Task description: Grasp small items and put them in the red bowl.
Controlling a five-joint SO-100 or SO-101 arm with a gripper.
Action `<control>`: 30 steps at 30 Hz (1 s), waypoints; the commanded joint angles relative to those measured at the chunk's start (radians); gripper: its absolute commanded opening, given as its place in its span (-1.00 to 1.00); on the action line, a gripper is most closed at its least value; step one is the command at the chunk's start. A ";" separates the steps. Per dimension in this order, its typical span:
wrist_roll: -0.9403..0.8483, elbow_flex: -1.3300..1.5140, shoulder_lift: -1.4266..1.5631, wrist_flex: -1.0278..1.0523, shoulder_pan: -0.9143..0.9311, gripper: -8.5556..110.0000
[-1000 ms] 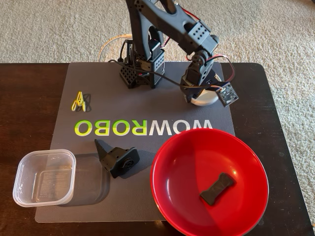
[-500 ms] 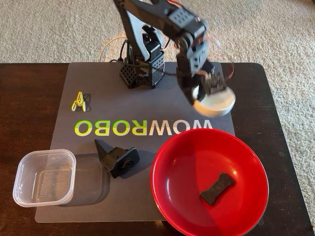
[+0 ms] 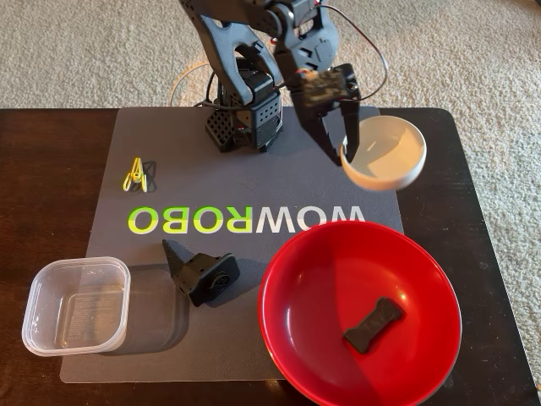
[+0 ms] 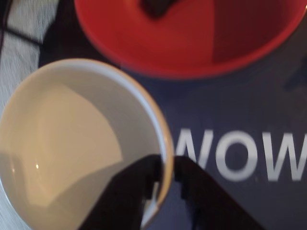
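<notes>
My gripper is shut on the rim of the small white bowl and holds it tilted above the mat, behind the red bowl. In the wrist view the gripper pinches the white bowl's rim, one finger inside and one outside, with the red bowl beyond. The flat black bone-shaped piece lies inside the red bowl. The black plastic bracket lies on the mat left of the red bowl. The clear square tub stands at the front left. A yellow clip lies at the mat's back left.
A grey mat with WOWROBO lettering covers the dark wooden table. The arm's base stands at the mat's back edge. Carpet lies beyond the table.
</notes>
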 commanded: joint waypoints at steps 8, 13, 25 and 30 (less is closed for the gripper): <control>-0.215 -0.686 -0.607 -0.041 0.212 -0.85; -0.334 -0.979 -0.983 0.020 0.270 -0.85; -0.331 -0.920 -1.164 0.023 0.304 -0.70; -0.322 -0.908 -1.114 0.064 0.290 -0.39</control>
